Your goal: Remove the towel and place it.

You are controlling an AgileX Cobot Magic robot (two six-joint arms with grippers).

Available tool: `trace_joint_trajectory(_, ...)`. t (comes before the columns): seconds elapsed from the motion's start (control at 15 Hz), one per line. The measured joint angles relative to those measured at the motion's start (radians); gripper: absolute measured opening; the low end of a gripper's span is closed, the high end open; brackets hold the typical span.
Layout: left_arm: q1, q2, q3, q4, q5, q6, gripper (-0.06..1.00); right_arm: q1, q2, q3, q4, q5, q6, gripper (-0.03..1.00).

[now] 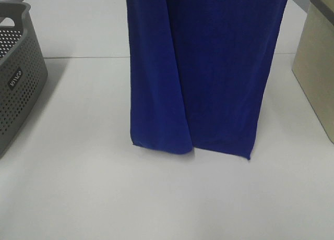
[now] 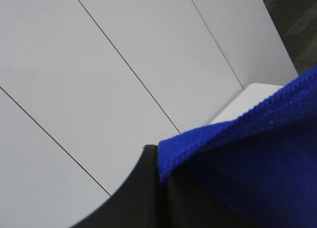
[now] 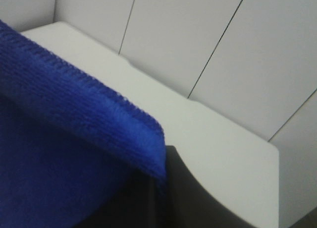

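The deep blue towel [image 1: 203, 68] hangs upright over the middle of the white table [image 1: 156, 198], its top running out of the exterior view. Its lower hem ends close to the tabletop, and I cannot tell if it touches. Both grippers are above the frame in that view. In the left wrist view, my left gripper [image 2: 161, 181] is shut on one upper corner of the towel [image 2: 247, 158], against a dark finger [image 2: 133, 198]. In the right wrist view, my right gripper [image 3: 161, 191] pinches the other upper corner of the towel [image 3: 64, 139].
A grey perforated basket [image 1: 21, 78] stands at the table's left edge. A beige bin [image 1: 315, 68] stands at the right edge. Pale wall panels fill the background of both wrist views.
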Motion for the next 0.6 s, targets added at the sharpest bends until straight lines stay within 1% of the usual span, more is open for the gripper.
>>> trace_joint_trajectory(0.07, 0.018, 0.018, 0.000, 0.000, -0.049, -0.004, 0.00, 0.000, 0.019, 0.000, 0.001, -0.056, -0.004, 0.02)
trace_joint_trajectory(0.13, 0.052, 0.054, 0.000, 0.001, -0.161, -0.015, 0.00, 0.000, 0.069, -0.001, 0.018, -0.206, -0.013, 0.02)
trace_joint_trajectory(0.2, 0.090, 0.091, 0.000, 0.001, -0.282, -0.022, 0.00, 0.000, 0.118, -0.016, 0.034, -0.324, -0.031, 0.02)
trace_joint_trajectory(0.27, 0.126, 0.128, 0.000, 0.001, -0.412, -0.035, 0.00, 0.000, 0.182, -0.061, 0.047, -0.424, -0.041, 0.02)
trace_joint_trajectory(0.33, 0.160, 0.169, -0.012, 0.001, -0.543, -0.041, 0.00, 0.000, 0.245, -0.128, 0.053, -0.487, -0.045, 0.02)
trace_joint_trajectory(0.4, 0.190, 0.221, -0.046, 0.002, -0.625, -0.041, 0.00, 0.001, 0.309, -0.212, 0.057, -0.521, -0.043, 0.02)
trace_joint_trajectory(0.47, 0.213, 0.261, -0.088, 0.006, -0.653, -0.041, 0.00, 0.002, 0.372, -0.303, 0.064, -0.530, -0.036, 0.02)
trace_joint_trajectory(0.6, 0.225, 0.303, -0.142, 0.011, -0.654, -0.041, 0.00, 0.004, 0.435, -0.387, 0.078, -0.537, -0.025, 0.02)
